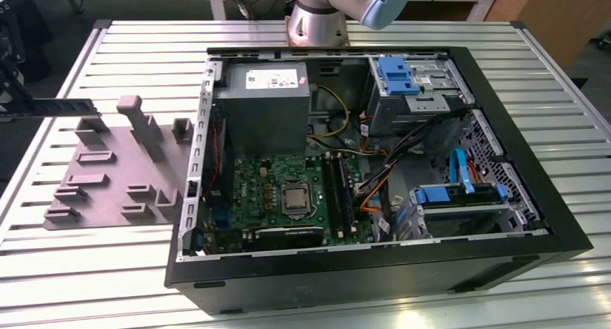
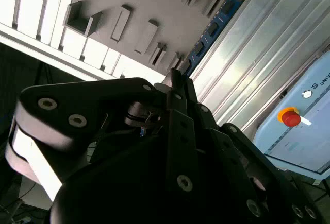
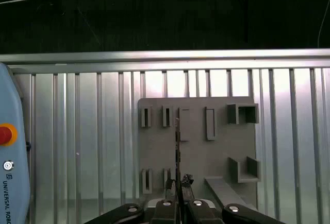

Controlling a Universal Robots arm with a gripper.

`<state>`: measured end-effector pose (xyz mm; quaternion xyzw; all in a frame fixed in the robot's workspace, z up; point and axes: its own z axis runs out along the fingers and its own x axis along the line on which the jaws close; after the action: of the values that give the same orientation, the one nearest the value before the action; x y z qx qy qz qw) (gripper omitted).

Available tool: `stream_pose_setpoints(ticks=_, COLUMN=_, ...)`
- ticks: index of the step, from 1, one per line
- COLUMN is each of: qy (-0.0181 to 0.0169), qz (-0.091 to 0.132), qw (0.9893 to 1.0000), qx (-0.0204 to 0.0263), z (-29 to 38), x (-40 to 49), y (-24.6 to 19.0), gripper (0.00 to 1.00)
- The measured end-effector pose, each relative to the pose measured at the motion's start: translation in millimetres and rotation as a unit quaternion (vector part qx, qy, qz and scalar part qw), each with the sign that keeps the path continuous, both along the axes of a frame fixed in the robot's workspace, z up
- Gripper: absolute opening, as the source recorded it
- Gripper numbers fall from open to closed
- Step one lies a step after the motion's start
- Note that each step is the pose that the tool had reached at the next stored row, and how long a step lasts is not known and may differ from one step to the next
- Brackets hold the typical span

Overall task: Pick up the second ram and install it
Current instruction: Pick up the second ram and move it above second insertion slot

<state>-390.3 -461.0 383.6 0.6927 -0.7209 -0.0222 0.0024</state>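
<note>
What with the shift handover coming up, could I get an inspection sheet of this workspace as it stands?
Surface: ribbed metal table, carrying an open computer case and a grey holder.
Job's things: the second ram sits in the gripper, edge-on over the grey holder in the first wrist view; the motherboard lies inside the case.
Clutter: nothing seen.
Grippers: gripper shut on the second ram.
Cables: coloured wires and a blue cable, both inside the case.
Surroundings: a teach pendant with a red button lies near the holder.
</note>
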Motion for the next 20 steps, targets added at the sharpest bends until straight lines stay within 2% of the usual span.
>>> stream_pose_setpoints(ticks=2, qy=0.0, qz=0.0, qw=1.0, qx=0.0, z=0.4, x=0.1, y=0.0, gripper=0.14)
stream_pose_setpoints(ticks=6, qy=0.0, qz=0.0, qw=1.0, qx=0.0, z=5.2, x=0.2, y=0.1, gripper=0.14)
stream_pose_setpoints(ticks=20, qy=0.0, qz=0.0, qw=1.0, qx=0.0, z=6.2, x=2.0, y=0.1, gripper=0.14)
